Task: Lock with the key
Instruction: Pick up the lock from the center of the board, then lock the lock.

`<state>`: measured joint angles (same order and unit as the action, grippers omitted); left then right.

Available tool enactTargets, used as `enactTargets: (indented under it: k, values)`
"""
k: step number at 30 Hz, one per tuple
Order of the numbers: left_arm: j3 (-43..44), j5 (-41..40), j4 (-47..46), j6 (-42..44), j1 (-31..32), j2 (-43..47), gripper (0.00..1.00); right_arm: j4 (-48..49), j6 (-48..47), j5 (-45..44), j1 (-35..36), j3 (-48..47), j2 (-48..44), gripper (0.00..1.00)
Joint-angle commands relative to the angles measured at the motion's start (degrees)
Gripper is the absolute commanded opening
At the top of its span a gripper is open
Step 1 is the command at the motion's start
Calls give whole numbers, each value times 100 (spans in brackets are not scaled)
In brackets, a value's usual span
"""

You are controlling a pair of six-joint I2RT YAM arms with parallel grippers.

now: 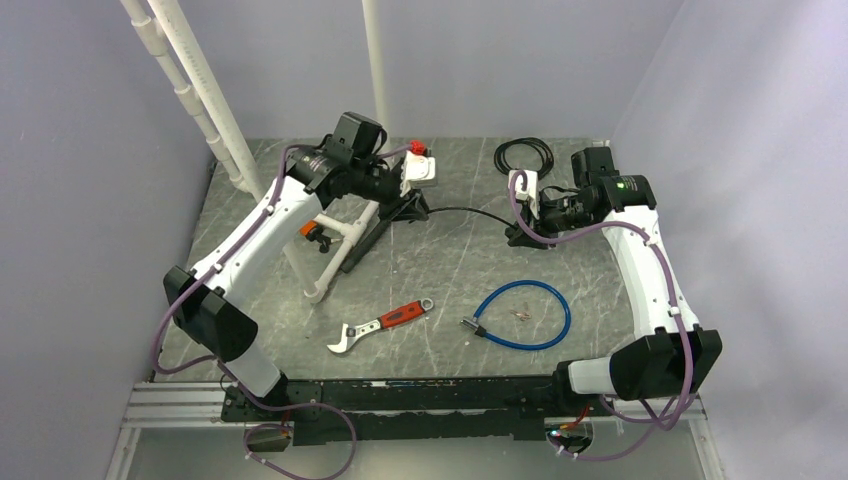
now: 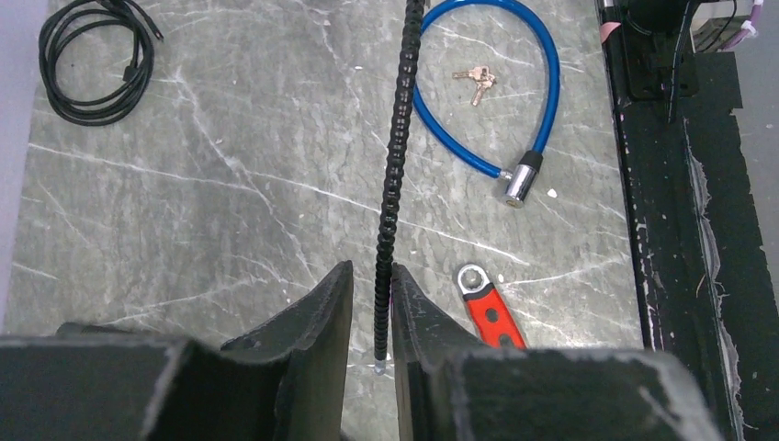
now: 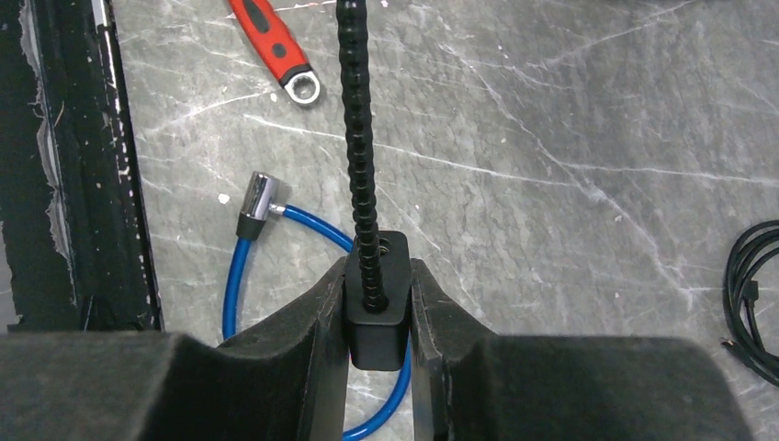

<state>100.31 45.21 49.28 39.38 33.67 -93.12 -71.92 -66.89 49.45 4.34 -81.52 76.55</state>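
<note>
Counted on the surface [image 1: 450,270], kind by kind. One blue cable lock [image 1: 567,316]. Small keys [image 2: 476,79]: two, as far as can be told, on one ring. One wrench with red handle [image 1: 381,323]. One coil of thin black cable [image 1: 524,155]. One black ribbed cable [image 2: 393,165], with one black block [image 3: 375,317] on its end. One low frame of white pipe [image 1: 335,240]. Upright white pipes [image 1: 375,60]: three. Two arms, so two hands: one left hand [image 2: 371,271], one right hand [image 3: 378,266].
</note>
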Motion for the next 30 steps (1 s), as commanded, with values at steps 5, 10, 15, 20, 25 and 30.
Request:
enactTargets:
  k: [5,10,15,20,25,30]
  values:
    - [375,46,499,304,0,-193,28,7,-22,179,4,-31,-60,0]
    - [397,5,620,426,8,-248,29,20,-20,172,1,-23,-65,0]
    - [480,133,616,336,17,-279,8,37,-24,170,-3,10,-95,0]
    - [0,460,-382,-442,16,1,0,567,424,372,1,146,-181,0]
    - [-428,1094,-2274,-1902,17,120,0,2124,1835,802,0,499,-412,0]
    - [-418,1464,-4111,-3757,17,-81,0,3827,3425,1161,66,851,-495,0]
